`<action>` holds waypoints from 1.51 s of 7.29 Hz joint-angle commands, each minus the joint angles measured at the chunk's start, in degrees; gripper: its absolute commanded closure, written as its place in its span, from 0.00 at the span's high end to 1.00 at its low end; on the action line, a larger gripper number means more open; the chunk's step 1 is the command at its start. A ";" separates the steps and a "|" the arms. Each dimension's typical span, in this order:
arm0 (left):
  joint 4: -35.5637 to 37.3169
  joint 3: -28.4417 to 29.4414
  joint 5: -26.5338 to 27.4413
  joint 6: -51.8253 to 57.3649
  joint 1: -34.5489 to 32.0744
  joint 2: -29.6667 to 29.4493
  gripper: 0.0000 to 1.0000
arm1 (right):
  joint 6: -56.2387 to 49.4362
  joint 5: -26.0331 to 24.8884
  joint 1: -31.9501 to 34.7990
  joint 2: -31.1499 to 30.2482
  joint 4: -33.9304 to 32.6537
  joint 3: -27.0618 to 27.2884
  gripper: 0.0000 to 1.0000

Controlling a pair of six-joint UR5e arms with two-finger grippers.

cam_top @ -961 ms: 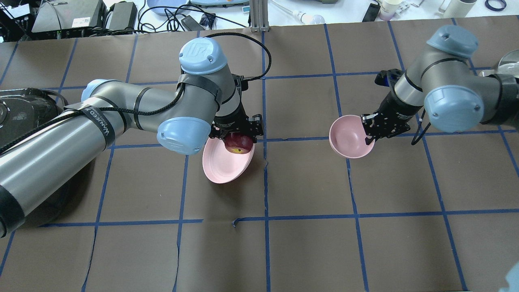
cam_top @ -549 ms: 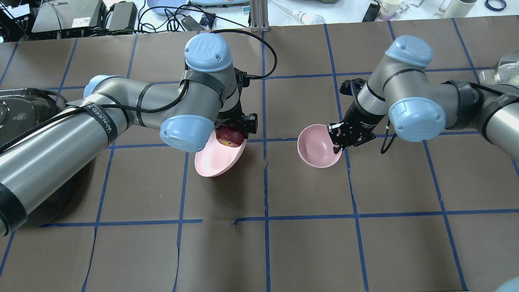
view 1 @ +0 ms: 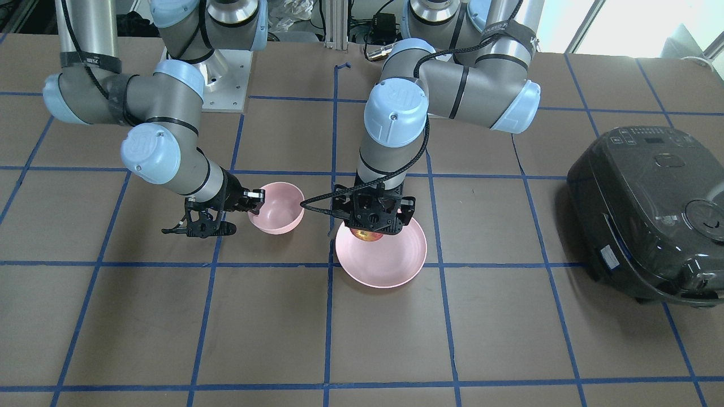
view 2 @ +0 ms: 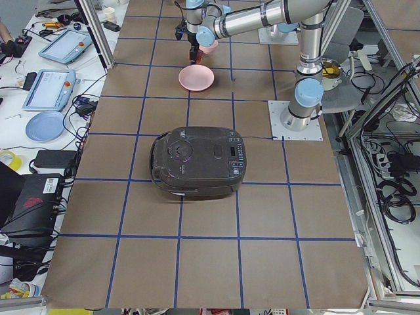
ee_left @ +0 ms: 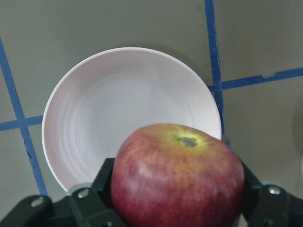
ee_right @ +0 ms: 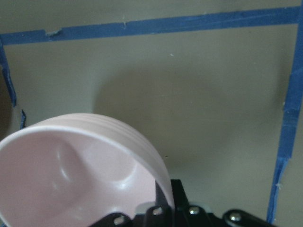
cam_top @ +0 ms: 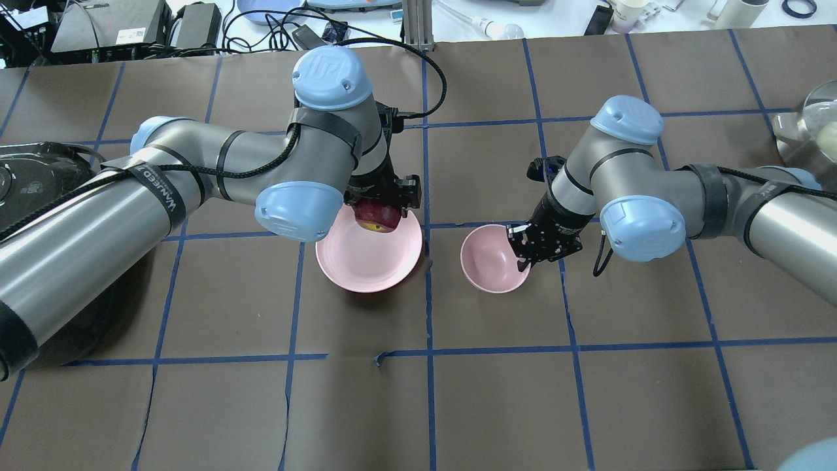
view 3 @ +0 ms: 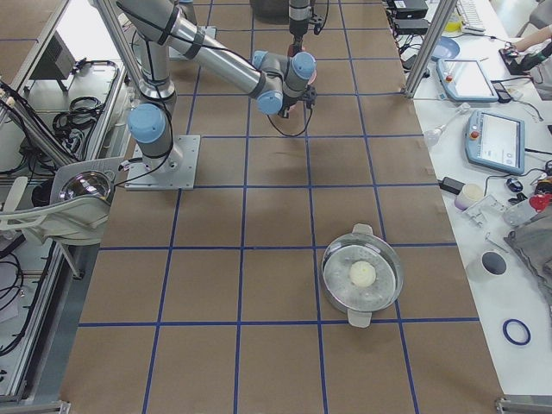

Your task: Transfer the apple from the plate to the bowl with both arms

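Observation:
My left gripper (cam_top: 379, 210) is shut on the dark red apple (cam_top: 378, 216) and holds it over the far edge of the pale pink plate (cam_top: 366, 261). The plate lies flat on the table, apart from the apple. The left wrist view shows the apple (ee_left: 177, 179) between the black fingers with the plate (ee_left: 118, 99) below. My right gripper (cam_top: 523, 254) is shut on the right rim of the small pink bowl (cam_top: 490, 261), just right of the plate. In the front view the apple (view 1: 366, 234), the plate (view 1: 384, 263) and the bowl (view 1: 280, 212) show too.
A black rice cooker (view 1: 650, 209) stands at the table's left end (cam_top: 33, 183). A steel pot with a glass lid (view 3: 362, 276) stands at the right end (cam_top: 811, 124). Cables and devices line the table's far edge.
My right arm has carried the bowl left, to just beside the plate. The plate, tilted before, now lies flat. My left gripper still holds the apple over it.

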 commanded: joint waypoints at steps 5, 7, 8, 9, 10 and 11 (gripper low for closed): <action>-0.16 3.49 -0.62 -20.26 -5.67 -1.91 0.00 | 4.45 -0.56 1.98 0.93 -2.75 -2.09 1.00; 0.02 3.50 -0.89 -28.37 -9.28 -2.26 0.00 | 3.50 -5.81 0.67 -1.70 1.26 -6.66 1.00; 0.11 3.41 -2.54 -34.41 -11.30 -2.87 0.00 | 3.06 -10.02 -1.26 -1.71 1.46 -7.90 1.00; 0.63 3.41 -2.91 -36.21 -12.97 -3.66 0.00 | 2.44 -12.07 -4.06 -1.71 1.46 -8.26 1.00; 3.86 3.41 -3.08 -38.58 -14.12 -4.89 0.00 | 2.09 -12.26 -7.39 -1.80 1.81 -8.35 1.00; 5.28 3.41 -3.61 -39.30 -14.83 -6.99 0.00 | 1.91 -14.00 -9.60 -2.32 2.25 -8.52 1.00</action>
